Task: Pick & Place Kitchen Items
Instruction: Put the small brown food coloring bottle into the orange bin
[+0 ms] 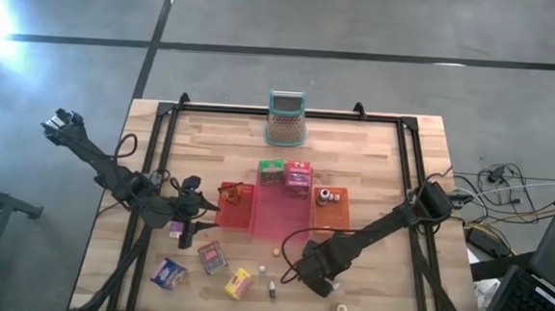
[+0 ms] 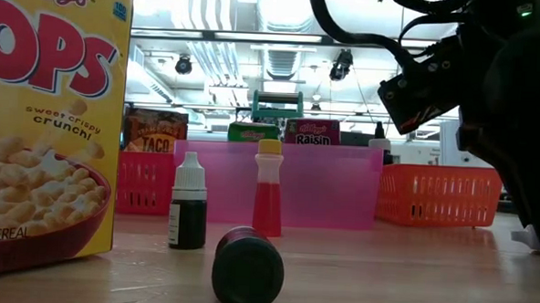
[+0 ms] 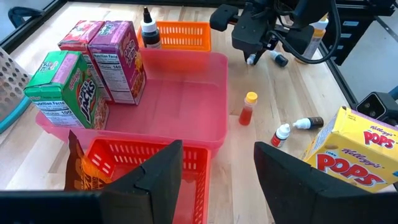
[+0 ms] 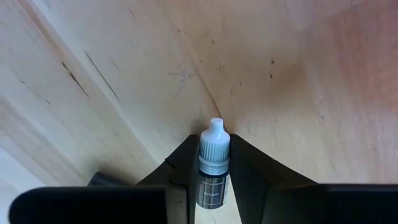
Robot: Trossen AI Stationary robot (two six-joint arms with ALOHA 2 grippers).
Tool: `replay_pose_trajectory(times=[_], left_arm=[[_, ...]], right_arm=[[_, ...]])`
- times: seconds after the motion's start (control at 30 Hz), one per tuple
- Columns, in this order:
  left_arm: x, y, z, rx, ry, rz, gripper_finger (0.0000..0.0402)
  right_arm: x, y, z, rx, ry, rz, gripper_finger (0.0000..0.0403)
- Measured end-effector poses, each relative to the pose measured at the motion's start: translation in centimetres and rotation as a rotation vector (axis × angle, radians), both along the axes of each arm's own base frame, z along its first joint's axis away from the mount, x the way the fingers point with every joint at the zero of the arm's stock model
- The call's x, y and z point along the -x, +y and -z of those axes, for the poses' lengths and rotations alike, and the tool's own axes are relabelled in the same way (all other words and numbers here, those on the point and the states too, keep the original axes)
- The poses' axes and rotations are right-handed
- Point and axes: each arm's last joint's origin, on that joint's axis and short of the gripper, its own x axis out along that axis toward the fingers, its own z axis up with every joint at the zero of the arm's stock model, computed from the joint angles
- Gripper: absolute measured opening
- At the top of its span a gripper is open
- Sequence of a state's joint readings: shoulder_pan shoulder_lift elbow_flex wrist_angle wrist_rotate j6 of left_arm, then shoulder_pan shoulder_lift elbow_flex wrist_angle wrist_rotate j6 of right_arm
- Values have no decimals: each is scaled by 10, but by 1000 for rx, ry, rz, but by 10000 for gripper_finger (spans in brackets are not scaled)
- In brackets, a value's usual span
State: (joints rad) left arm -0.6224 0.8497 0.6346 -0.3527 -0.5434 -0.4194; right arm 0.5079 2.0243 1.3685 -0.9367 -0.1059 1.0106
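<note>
Four cameras: one overhead, one at tabletop height, one on each wrist.

The high view looks straight down on the whole wooden table (image 1: 392, 172) from well above. The low view sits on the tabletop, facing level across it, very close to a yellow Pops cereal box (image 2: 43, 114) and a fallen dark bottle (image 2: 248, 267). The left wrist view looks obliquely across the pink tray (image 3: 180, 93), which the high and low views also show. The right wrist view points down at bare wood from very near, a white-capped brown dropper bottle (image 4: 213, 165) filling its lower middle.
</note>
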Motion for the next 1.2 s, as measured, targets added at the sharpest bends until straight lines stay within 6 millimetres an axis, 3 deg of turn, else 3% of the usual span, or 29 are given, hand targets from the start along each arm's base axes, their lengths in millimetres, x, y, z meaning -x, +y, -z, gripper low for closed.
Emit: replay_pose_trajectory(times=[0.3, 0.5, 0.67, 0.9, 1.2], left_arm=[[0, 0, 0, 0, 0, 0, 204], [0, 0, 0, -2, 2, 0, 204], [0, 0, 0, 0, 1, 0, 204], [0, 0, 1, -3, 4, 0, 204], [-1, 0, 1, -20, -2, -1, 204]], right_arm=[[-7, 11, -17, -20, -73, -81, 76], [-11, 21, -45, 30, -217, -162, 63], [-7, 26, -71, 94, -348, -219, 77], [-11, 25, -108, 195, -620, -304, 64], [-37, 34, -147, 326, -1063, -591, 76]])
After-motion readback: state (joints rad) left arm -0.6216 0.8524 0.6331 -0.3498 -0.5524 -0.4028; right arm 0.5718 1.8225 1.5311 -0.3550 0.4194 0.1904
